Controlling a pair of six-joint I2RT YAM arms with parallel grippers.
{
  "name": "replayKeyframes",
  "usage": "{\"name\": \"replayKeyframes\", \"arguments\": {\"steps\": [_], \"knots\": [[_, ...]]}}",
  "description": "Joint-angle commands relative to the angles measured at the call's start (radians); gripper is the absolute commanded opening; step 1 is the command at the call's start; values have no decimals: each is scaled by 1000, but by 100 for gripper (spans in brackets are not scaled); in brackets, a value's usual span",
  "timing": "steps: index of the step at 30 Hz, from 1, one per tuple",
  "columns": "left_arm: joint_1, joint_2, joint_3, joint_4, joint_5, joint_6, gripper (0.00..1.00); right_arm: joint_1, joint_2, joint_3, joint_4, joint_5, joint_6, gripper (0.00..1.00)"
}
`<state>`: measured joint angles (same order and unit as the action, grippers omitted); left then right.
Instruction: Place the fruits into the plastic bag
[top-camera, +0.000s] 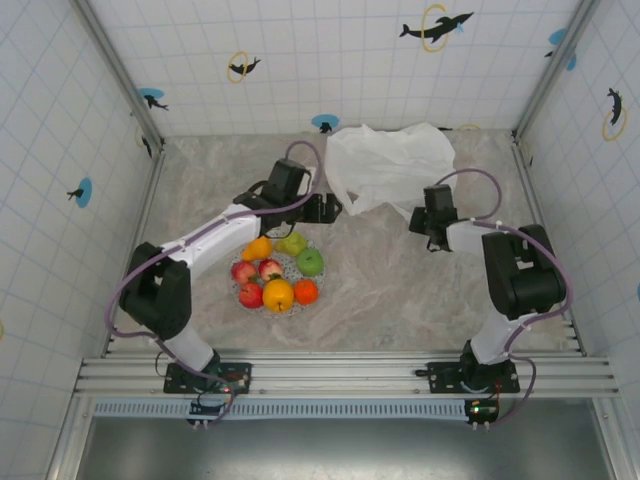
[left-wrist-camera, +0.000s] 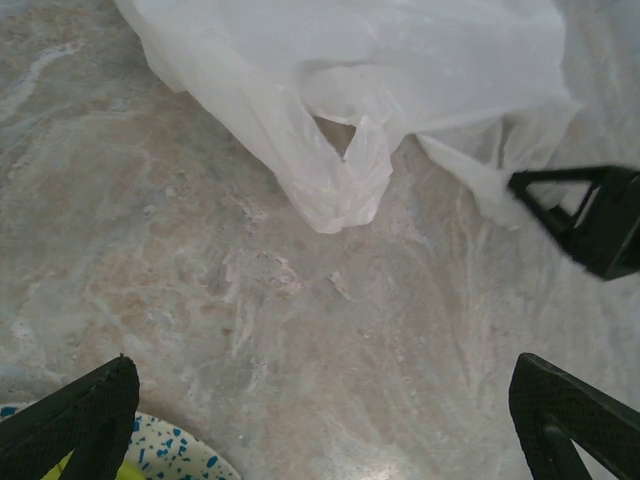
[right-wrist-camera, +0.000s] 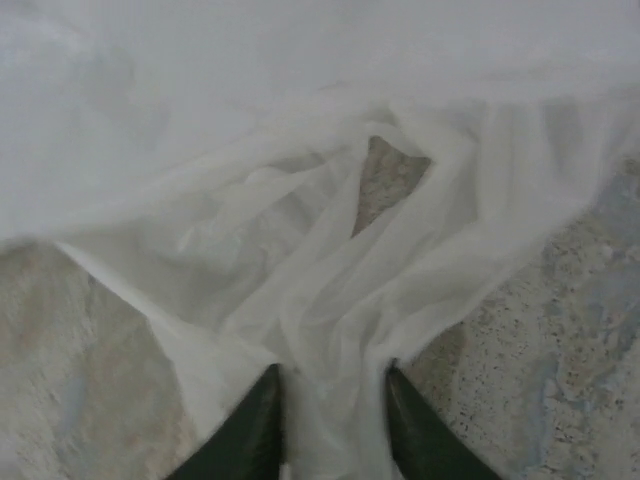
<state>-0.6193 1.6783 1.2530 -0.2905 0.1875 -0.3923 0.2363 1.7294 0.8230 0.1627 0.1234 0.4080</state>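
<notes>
On the marbled tabletop (top-camera: 400, 290), the right jaws pinch a fold of the plastic bag (top-camera: 385, 165) while the left jaws hang wide and empty. The fruits (top-camera: 275, 280) sit heaped on the speckled plate (left-wrist-camera: 175, 452), apart from the bag. Pinching only one layer could lift the bag with its mouth collapsed, or the thin film could slip free.

The plastic bag (right-wrist-camera: 250, 180) spreads in wrinkles across the top and middle, lying on the marbled table (right-wrist-camera: 560, 350), which is bare at the right and lower left. A small triangular gap in its folds exposes the table. At the bottom, the right gripper (right-wrist-camera: 332, 372) pinches a bunched fold of bag between its dark fingers (right-wrist-camera: 250, 430).
</notes>
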Motion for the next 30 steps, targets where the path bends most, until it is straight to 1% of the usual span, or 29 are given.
{"name": "replayKeyframes", "arguments": {"steps": [1, 4, 5, 8, 9, 10, 11, 12, 15, 19, 22, 25, 27, 30], "knots": [[-58, 59, 79, -98, -144, 141, 96, -22, -82, -67, 75, -123, 23, 9], [-137, 109, 125, -118, -284, 235, 94, -36, -201, -186, 100, -174, 44, 2], [-179, 122, 133, -118, -359, 267, 94, -40, -247, -223, 96, -189, 52, 0], [-301, 142, 106, -48, -595, 373, 96, -46, -381, -332, 112, -221, 83, 0], [-337, 151, 95, -22, -663, 403, 97, -48, -426, -364, 118, -230, 89, 0], [-363, 159, 93, -6, -707, 423, 98, -49, -459, -383, 113, -233, 95, 0], [-380, 171, 97, -4, -730, 432, 98, -51, -495, -401, 100, -242, 99, 0], [-386, 182, 102, -4, -722, 432, 98, -52, -528, -412, 81, -247, 97, 0], [-393, 204, 90, 13, -672, 446, 98, -54, -608, -438, 36, -248, 89, 0], [-400, 246, 73, 56, -629, 511, 98, -59, -687, -475, 23, -237, 92, 0], [-401, 298, 65, 118, -700, 562, 97, -61, -715, -484, 12, -236, 93, 0], [-400, 357, 75, 203, -777, 626, 90, -62, -721, -481, -17, -237, 80, 0], [-397, 389, 94, 250, -817, 656, 82, -61, -724, -487, -32, -233, 69, 0], [-382, 403, 96, 316, -810, 665, 70, -62, -730, -498, -47, -223, 56, 0]]}}
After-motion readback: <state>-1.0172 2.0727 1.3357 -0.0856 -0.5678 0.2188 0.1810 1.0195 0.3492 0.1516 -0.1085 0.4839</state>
